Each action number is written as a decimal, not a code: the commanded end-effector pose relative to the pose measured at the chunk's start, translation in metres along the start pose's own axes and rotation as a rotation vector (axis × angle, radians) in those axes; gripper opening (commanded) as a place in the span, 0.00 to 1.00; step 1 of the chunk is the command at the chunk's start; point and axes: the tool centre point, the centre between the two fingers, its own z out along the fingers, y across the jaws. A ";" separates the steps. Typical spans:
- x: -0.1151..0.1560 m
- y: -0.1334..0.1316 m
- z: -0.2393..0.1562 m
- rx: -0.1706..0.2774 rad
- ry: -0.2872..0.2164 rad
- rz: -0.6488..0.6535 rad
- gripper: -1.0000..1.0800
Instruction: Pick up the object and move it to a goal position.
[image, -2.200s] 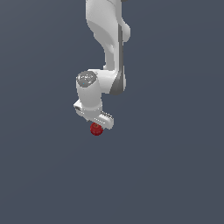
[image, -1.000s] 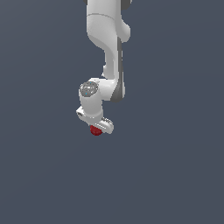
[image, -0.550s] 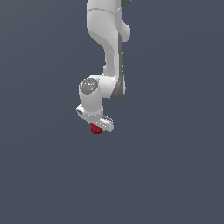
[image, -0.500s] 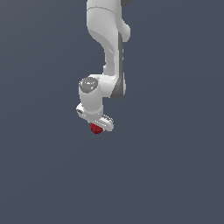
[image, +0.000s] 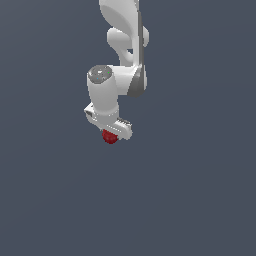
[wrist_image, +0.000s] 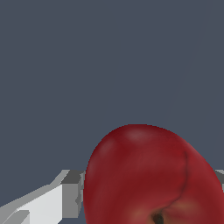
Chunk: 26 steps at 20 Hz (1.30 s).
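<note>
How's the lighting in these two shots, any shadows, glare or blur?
Exterior view: flat, even light, no cast shadows on the plain grey backdrop, soft shading on the white claw. Wrist view: the red apple-like ball shows a faint pale sheen on top; it is cropped by the frame, with slightly soft edges.

A plain dark grey-blue ground fills both views, flat, with only a faint pale diagonal line visible on it in the wrist view.

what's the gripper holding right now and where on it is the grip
The gripper holds the dark red apple-like ball, which shows just under the hand in the exterior view. One finger presses its side; the opposite contact is barely visible.
</note>
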 end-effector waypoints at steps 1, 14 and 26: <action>-0.003 -0.001 -0.027 0.001 0.003 0.000 0.00; -0.023 -0.006 -0.173 0.000 0.004 0.001 0.00; -0.030 -0.011 -0.246 0.000 0.003 0.001 0.00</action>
